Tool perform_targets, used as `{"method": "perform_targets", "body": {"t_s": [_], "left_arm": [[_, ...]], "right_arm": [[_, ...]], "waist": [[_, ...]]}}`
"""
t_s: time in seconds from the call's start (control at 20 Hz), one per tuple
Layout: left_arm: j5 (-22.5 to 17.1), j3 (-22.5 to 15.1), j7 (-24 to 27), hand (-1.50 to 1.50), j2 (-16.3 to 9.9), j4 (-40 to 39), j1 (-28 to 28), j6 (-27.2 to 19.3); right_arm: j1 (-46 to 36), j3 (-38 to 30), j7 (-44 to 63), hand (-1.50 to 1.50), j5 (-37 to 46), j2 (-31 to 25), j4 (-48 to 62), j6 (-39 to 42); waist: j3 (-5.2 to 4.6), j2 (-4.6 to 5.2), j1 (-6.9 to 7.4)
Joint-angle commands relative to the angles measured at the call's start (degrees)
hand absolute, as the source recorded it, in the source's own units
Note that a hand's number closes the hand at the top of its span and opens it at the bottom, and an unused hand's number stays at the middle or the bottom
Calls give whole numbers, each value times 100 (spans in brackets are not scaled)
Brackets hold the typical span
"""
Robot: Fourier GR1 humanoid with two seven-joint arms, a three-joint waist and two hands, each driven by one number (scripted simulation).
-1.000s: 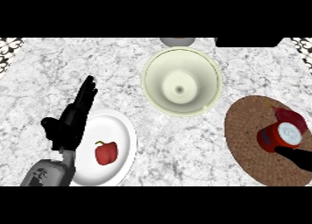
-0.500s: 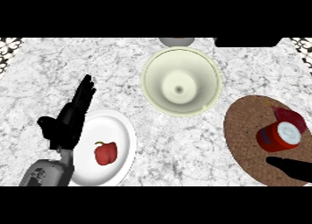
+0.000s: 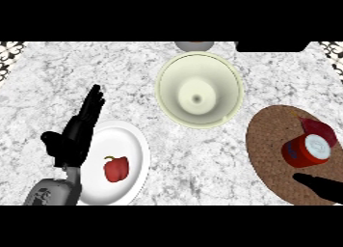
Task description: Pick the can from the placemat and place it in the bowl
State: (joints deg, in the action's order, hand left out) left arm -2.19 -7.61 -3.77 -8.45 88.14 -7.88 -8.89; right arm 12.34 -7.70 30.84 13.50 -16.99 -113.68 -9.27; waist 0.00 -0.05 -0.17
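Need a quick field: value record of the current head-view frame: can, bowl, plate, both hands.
can: red can, lying tilted on the brown placemat, pale end showing
bowl: pale bowl, nothing in it, up and left of the placemat
plate: white plate holding a red pepper
left hand: left hand, fingers straight, resting over the plate's left edge
right hand: right hand, on the placemat just below the can, not holding it; finger state unclear

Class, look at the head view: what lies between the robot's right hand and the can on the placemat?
Nothing but bare placemat. In the head view, the right hand lies just below the can, apart from it.
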Motion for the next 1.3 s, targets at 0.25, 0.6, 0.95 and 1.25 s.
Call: {"method": "perform_targets", "body": {"t_s": [0.25,0.6,0.95,1.25], "left_arm": [[-72,413,105,0,-34,-211,-63,413],[304,258,-1,0,337,-356,-312,205],[336,436,-216,0,241,-16,-208,361],[287,504,155,0,318,-402,-194,446]], "right_arm": [[-89,-183,-99,-150,-191,510,139,213],[-501,-487,-792,-150,-304,687,1096,211],[-529,-377,-1689,-150,119,995,2004,-79],[-537,-323,-1509,-150,835,793,2610,-266]], "waist": [[0,3,4],[1,8,2],[2,6,13],[1,13,11]]}}
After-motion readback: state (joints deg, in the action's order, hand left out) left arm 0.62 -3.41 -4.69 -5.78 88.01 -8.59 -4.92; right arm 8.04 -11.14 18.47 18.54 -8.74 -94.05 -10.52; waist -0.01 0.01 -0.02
